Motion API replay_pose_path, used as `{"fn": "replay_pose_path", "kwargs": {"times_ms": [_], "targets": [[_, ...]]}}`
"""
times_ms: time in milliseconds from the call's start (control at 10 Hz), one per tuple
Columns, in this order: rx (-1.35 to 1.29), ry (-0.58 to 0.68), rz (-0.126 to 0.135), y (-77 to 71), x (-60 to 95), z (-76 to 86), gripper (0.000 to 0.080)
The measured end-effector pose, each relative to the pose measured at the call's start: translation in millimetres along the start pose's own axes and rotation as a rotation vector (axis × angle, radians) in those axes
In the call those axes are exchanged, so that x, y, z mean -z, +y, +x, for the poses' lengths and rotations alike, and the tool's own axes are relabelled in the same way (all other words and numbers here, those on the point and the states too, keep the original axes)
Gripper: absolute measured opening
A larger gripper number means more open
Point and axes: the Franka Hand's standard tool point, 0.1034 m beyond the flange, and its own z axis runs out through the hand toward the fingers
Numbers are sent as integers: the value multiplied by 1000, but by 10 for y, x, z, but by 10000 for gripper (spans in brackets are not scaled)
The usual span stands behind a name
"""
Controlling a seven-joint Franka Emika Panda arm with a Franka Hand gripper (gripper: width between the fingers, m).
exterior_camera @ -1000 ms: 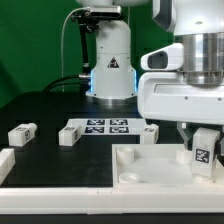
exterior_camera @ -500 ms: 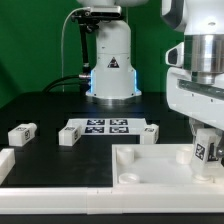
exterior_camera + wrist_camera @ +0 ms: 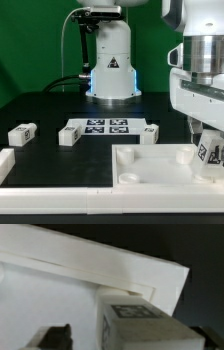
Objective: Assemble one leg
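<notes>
My gripper [image 3: 207,138] is at the exterior view's right, open around a leg [image 3: 207,152], a small white peg with a marker tag facing the camera. The leg is tilted to the right over the right front corner of the large white square piece [image 3: 150,168]; whether the leg touches it I cannot tell. In the wrist view the leg [image 3: 140,324] is between my gripper's [image 3: 130,339] dark fingers [image 3: 55,336], just beside the square piece's corner [image 3: 150,290].
Three more loose legs lie on the dark table: one [image 3: 22,132] at the left, one [image 3: 68,135] and one [image 3: 150,133] at either end of the marker board [image 3: 105,126]. Another white part [image 3: 5,165] sits at the left edge. The robot base [image 3: 110,60] stands behind.
My gripper has moved toward the exterior view's right with the leg in it, mostly in the first half second. The loose legs have not moved.
</notes>
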Motion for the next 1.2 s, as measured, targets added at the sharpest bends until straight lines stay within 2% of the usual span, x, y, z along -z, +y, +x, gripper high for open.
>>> {"fn": "replay_pose_path", "kwargs": {"times_ms": [300,600,900,1100,1200], "targets": [[431,1,-1,2,1,17,647],[803,9,-18,4,2,3,649],[1212,16,-88,-26,13,21,649],[1402,13,-95,-30,16,51,649],[1401,12,-95,-29,16,51,649]]}}
